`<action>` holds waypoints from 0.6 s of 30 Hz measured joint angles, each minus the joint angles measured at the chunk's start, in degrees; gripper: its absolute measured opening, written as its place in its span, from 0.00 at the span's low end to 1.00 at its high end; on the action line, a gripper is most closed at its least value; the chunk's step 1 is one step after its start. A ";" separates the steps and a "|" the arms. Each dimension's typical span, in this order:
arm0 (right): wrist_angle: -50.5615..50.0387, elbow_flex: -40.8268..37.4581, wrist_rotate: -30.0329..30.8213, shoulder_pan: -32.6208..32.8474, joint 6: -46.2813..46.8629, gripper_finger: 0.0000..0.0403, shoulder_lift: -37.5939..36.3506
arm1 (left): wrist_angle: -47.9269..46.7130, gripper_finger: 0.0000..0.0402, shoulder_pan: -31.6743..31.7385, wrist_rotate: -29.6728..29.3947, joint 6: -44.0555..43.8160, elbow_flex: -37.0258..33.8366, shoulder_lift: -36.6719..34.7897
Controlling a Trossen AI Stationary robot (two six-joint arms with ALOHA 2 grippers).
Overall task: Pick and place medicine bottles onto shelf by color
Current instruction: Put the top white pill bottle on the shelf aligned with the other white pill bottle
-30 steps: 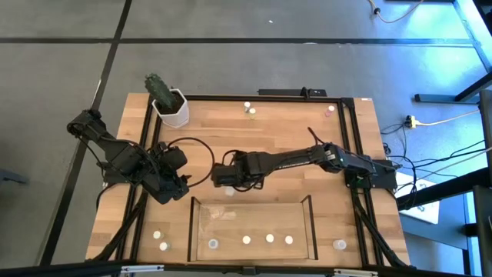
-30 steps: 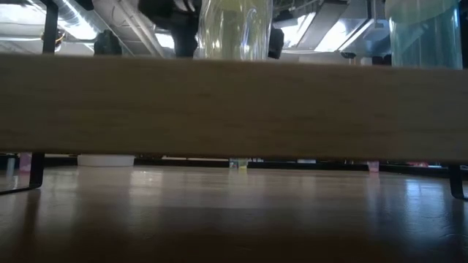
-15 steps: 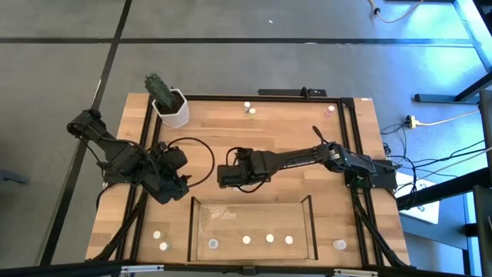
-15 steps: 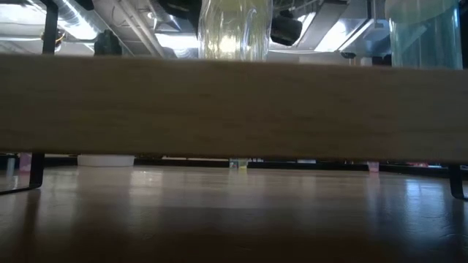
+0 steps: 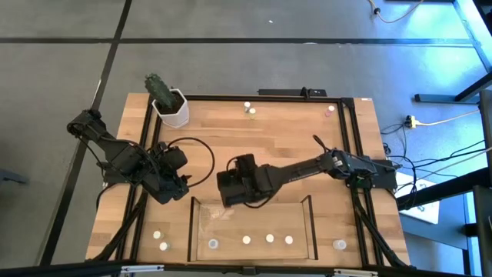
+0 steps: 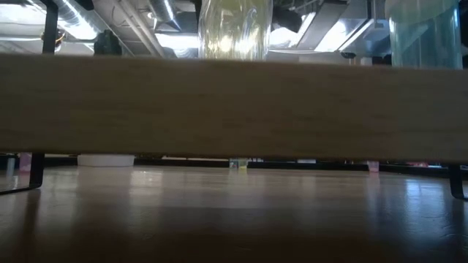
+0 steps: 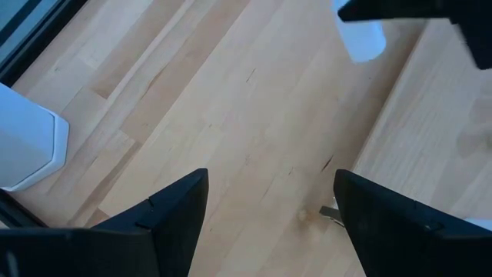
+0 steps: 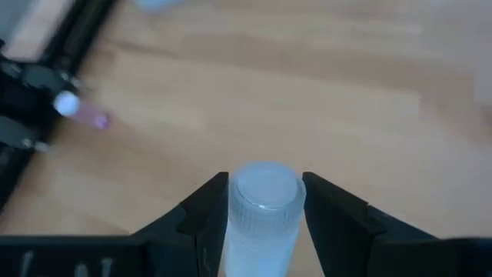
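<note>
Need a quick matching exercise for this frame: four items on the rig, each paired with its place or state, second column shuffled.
Things:
1. left gripper
2. right gripper
3. cactus pot
4. shelf

Places or states:
A. at a far corner of the table
B. at the table's near edge, bottles lined up in it
C. open, nothing between its fingers
D. shut on a pale-capped bottle

Pairs: 1-C, 2-D, 3-A, 4-B

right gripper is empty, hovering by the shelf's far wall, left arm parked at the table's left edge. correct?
Not empty. The right wrist view shows the right gripper shut on a white-capped medicine bottle, held upright between its fingers. The rest holds: in the high view it is by the shelf's far wall, and the left gripper waits open at the table's left edge.
</note>
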 joint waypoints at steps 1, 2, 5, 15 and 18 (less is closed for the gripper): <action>0.05 0.00 2.20 0.64 -0.61 0.41 0.00 | -0.01 0.68 0.02 0.00 0.00 0.00 0.00; 0.12 0.00 4.31 1.18 -1.28 0.41 0.00 | -0.01 0.68 0.02 0.00 -0.02 0.00 0.00; 0.52 0.00 9.76 2.89 -4.07 0.41 0.00 | 0.01 0.68 0.02 0.00 0.00 0.00 0.00; 3.05 0.00 13.67 4.60 -8.29 0.38 0.00 | 0.01 0.68 0.01 0.00 0.00 0.00 0.00; 4.04 0.00 15.27 4.60 -8.38 0.38 0.00 | 0.01 0.68 0.02 0.00 0.00 0.00 0.00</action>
